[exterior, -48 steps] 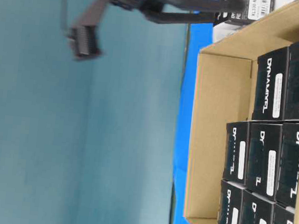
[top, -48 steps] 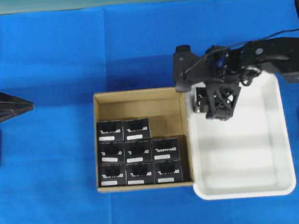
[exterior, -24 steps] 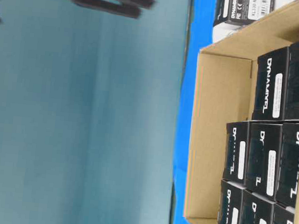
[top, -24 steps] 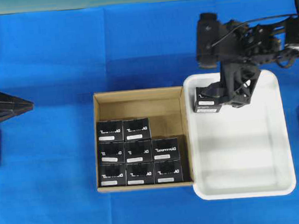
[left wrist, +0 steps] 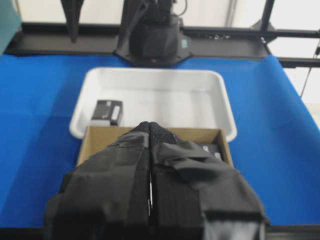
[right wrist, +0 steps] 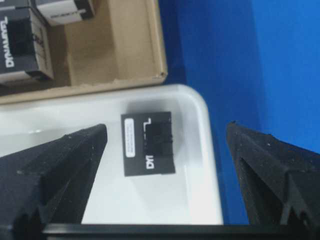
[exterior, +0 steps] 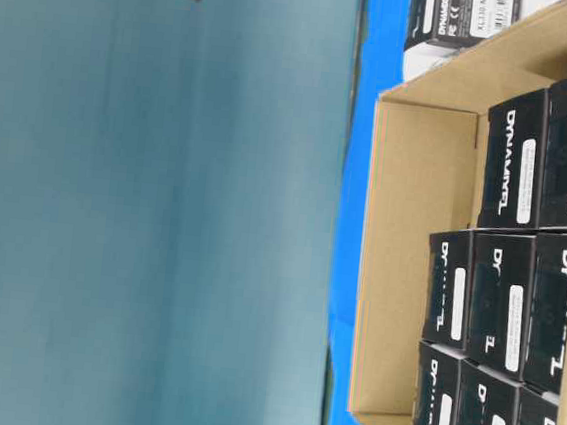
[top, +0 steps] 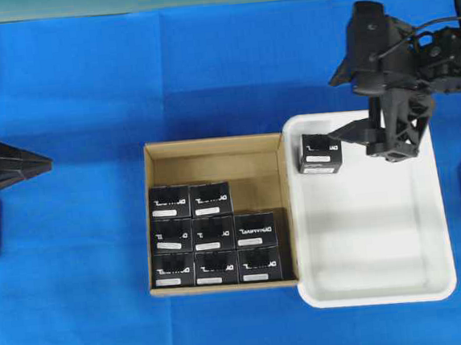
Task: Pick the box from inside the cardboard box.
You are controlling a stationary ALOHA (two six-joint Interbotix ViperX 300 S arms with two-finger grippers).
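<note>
Nearest in the left wrist view, the left gripper [left wrist: 150, 200] has its tape-wrapped black jaws pressed together with nothing between them, and they hide much of the shallow brown cardboard box [top: 212, 149], where eight small black cartons [top: 214, 234] fill the front rows and the back strip lies bare. Just beyond, touching the carton's side, the white rounded plastic tray [top: 429, 228] holds the small black box with white lettering [top: 320, 152] in its corner, standing free. Farthest, the right gripper [top: 393, 134] hangs above the tray with jaws spread wide and empty; the table-level view cuts it off at the top edge.
</note>
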